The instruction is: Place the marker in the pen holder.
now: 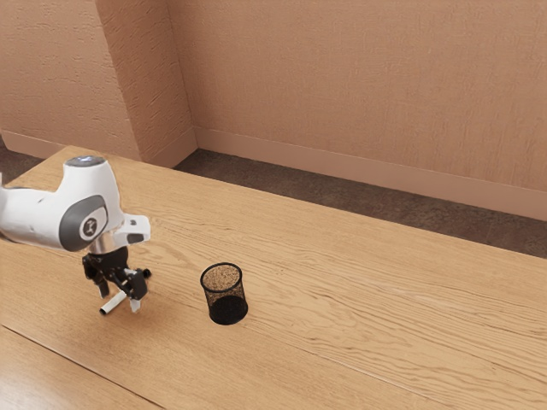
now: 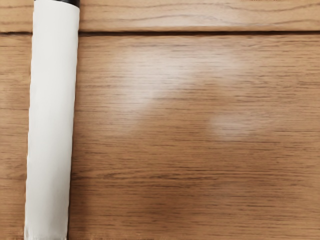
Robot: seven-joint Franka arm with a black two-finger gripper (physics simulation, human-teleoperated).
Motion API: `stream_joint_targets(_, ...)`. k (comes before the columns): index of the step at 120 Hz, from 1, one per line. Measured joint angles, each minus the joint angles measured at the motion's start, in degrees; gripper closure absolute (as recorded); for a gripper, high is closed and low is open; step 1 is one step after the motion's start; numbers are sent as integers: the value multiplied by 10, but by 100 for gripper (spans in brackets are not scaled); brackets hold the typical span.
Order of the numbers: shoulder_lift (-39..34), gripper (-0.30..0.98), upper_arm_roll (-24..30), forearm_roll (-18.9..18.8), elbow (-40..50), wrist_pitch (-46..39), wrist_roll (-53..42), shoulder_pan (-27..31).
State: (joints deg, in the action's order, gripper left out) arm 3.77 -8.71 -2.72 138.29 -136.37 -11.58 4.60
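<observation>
Toward the exterior view's left from the pen holder (image 1: 226,309), one marker (image 1: 114,301) lies on the table (image 1: 342,342) beneath one gripper (image 1: 120,299), released, fingers parted (one either side, it seems). Its long axis slants past that single holder, not at it; closing should come across the barrel.

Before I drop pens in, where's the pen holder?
The pen holder stands on the table, to the exterior view's right of the gripper and marker.
</observation>
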Motion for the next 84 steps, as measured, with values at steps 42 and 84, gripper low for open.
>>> stream_joint_targets(42,24,19,-7,-1,4,-59,-20,25)
stream_joint_targets(84,27,50,-8,0,22,-93,-34,37)
